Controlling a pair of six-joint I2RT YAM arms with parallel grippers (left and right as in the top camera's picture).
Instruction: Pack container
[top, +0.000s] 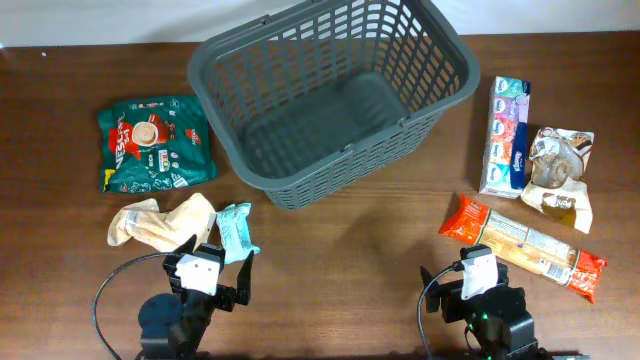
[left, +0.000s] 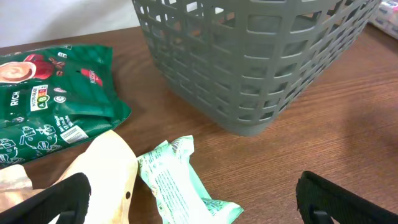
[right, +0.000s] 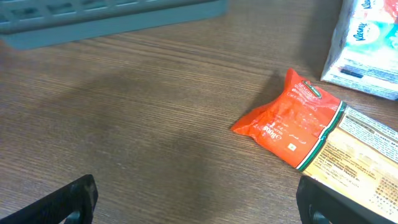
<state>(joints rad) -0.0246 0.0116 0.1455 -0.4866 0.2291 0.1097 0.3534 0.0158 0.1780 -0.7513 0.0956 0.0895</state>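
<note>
The dark grey slotted basket (top: 330, 95) stands empty at the back middle of the table; its wall fills the top of the left wrist view (left: 249, 56), and its base edge shows in the right wrist view (right: 112, 22). My left gripper (top: 205, 275) is open at the front left, fingers wide apart (left: 199, 202) over a mint green packet (left: 180, 180) and a cream packet (left: 106, 171). My right gripper (top: 478, 285) is open at the front right (right: 199, 199), above bare wood, beside an orange biscuit pack (right: 298, 121).
A green coffee bag (top: 155, 143) lies left of the basket. On the right lie a tissue pack (top: 505, 135), a brown-and-white snack bag (top: 560, 170) and the orange biscuit pack (top: 525, 245). The cream packet (top: 160, 222) and mint packet (top: 237, 230) lie front left.
</note>
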